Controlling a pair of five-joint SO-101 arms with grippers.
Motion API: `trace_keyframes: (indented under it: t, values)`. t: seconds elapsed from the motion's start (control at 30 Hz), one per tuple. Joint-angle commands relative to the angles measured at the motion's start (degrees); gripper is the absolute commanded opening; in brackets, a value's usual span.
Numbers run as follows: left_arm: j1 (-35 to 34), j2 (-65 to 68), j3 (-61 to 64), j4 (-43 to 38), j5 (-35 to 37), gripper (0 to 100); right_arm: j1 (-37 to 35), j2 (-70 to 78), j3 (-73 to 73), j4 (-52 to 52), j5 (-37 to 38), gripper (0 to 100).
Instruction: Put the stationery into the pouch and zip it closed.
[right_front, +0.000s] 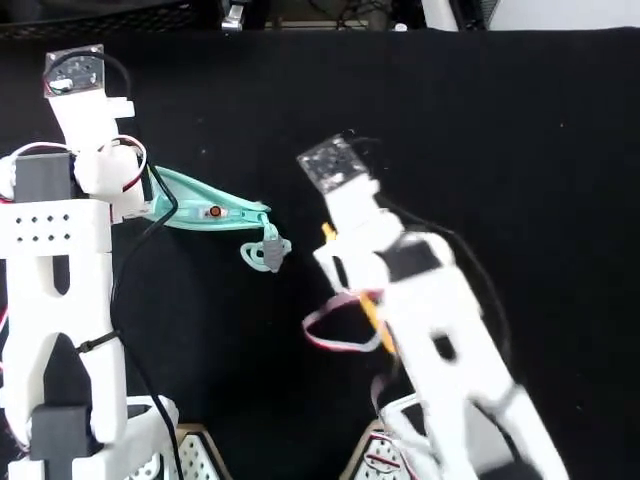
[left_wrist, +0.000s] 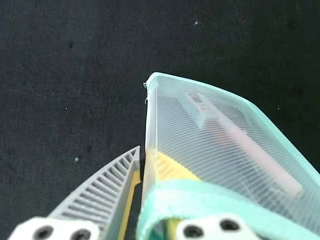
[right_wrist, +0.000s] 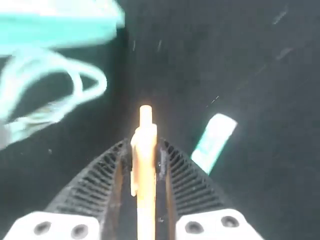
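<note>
Overhead camera looks down; both close wrist cameras share the pouch (right_front: 203, 207).

surface: black cloth (right_front: 520, 150) | far edge: dark cables (right_front: 345, 12) | corner: white panel (right_front: 565, 12)

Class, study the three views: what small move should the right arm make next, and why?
Probably ease the right end effector, shut on the orange pen, toward the strap end of the pouch. The left end effector grips the pouch at its other end, and the pen is not yet inside.
</note>
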Motion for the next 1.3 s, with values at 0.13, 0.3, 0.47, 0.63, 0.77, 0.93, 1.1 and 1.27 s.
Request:
trace_keyframes:
  t: [0.13, 0.3, 0.47, 0.63, 0.77, 0.93, 1.1, 1.27]
  values:
    - [0.4, 0.5, 4.4, -0.4, -0.4, 3, -0.8, -24.4, -12.5, 2.2, -0.6, 1.2]
    - [0.2, 0.5, 4.4, -0.3, -0.4, 3, -10.1, -29.0, -20.5, -9.1, -6.8, 1.2]
    - [0.0, 0.5, 4.4, 0.0, -0.4, 3, -14.3, -29.0, -21.4, -22.5, -13.2, 1.4]
    - [0.0, 0.5, 4.4, 0.0, -0.4, 3, -15.2, -28.5, -14.8, -33.1, -17.0, 1.5]
    - [0.0, 0.5, 4.4, 0.0, -0.4, 3, -17.8, -26.3, -10.0, -39.7, -19.8, 1.5]
    - [-0.1, 0.5, 4.5, 0.1, -0.4, 3, -20.0, -22.0, -8.9, -43.7, -20.6, 1.5]
    - [-0.1, 0.5, 4.5, 0.1, -0.4, 3, -19.9, -16.9, -8.5, -44.0, -20.3, 1.4]
    - [-0.1, 0.4, 4.4, 1.2, -0.4, 3, -18.5, -15.3, -6.6, -44.4, -20.3, 1.4]
